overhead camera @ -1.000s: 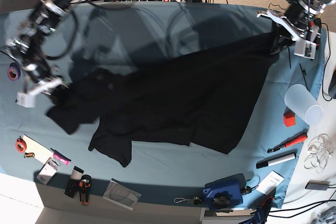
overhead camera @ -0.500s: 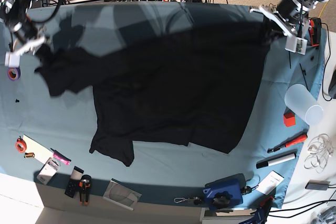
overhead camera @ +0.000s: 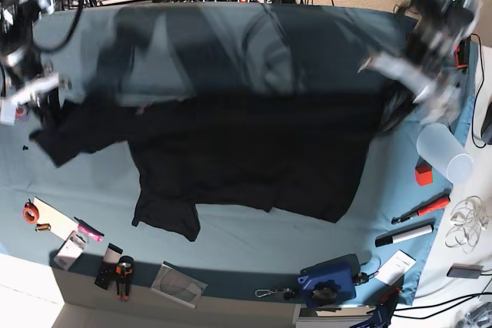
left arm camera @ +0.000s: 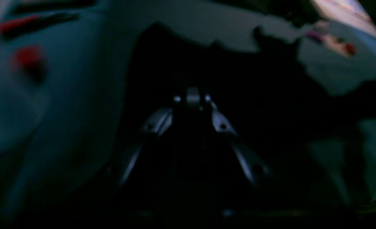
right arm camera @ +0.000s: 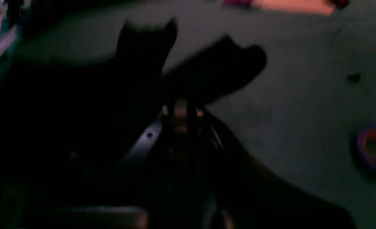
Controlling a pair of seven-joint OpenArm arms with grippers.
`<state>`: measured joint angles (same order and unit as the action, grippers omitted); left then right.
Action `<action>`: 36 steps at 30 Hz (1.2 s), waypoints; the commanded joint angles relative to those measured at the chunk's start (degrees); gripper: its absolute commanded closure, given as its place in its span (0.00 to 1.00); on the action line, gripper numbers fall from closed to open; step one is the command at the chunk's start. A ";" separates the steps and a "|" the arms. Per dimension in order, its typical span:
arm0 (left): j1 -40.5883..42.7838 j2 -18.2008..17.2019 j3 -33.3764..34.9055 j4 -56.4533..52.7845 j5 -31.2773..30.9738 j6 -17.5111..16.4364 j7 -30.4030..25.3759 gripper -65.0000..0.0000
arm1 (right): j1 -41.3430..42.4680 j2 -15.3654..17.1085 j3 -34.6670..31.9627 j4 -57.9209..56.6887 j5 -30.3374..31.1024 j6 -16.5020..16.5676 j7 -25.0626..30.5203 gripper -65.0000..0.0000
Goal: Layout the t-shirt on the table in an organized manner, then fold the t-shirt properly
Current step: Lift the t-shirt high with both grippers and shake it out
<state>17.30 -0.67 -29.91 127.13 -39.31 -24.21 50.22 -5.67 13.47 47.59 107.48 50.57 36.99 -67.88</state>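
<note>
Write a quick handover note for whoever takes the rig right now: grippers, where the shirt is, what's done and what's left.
Left gripper: shut on the t-shirt at the edge beside the plastic cup.
Right gripper: shut on the shirt's opposite end.
The shirt is stretched between both arms across the table, its lower part lying on the cloth, one sleeve bunched toward the front.
Done: both ends gripped, shirt spread wide.
Left: lay it flat, smooth it, then fold.

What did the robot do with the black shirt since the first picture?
Both arms, gripping throughout, pulled the t-shirt apart: the right gripper carried its end toward the table's left edge, and the left gripper moved nearer the camera. The shirt now stretches wider. The tools along the near edge stayed put.
</note>
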 commanded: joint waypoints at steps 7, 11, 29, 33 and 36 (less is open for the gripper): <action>-17.53 -0.33 9.22 -16.68 11.32 6.21 -8.26 1.00 | 15.15 4.66 -13.42 -9.29 -11.17 -4.90 7.96 1.00; -29.31 -0.44 9.49 -26.73 12.35 5.11 -7.80 1.00 | 28.59 6.88 -18.56 -20.55 -15.65 -7.56 10.58 1.00; -75.71 -13.66 9.49 -57.96 5.16 3.23 5.66 1.00 | 80.47 12.04 -21.73 -54.97 -21.46 -6.03 12.83 1.00; -75.25 -16.39 9.49 -57.96 1.05 2.82 12.61 1.00 | 80.47 12.22 -21.66 -52.37 -17.16 -5.01 2.29 1.00; -71.82 -17.05 9.49 -57.96 -2.47 1.70 14.56 1.00 | 79.87 12.09 -21.66 -46.80 -14.99 -5.07 -4.24 1.00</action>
<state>-52.36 -17.23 -20.38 68.40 -41.12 -22.37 65.67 71.40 24.58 25.87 59.75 34.00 31.53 -75.33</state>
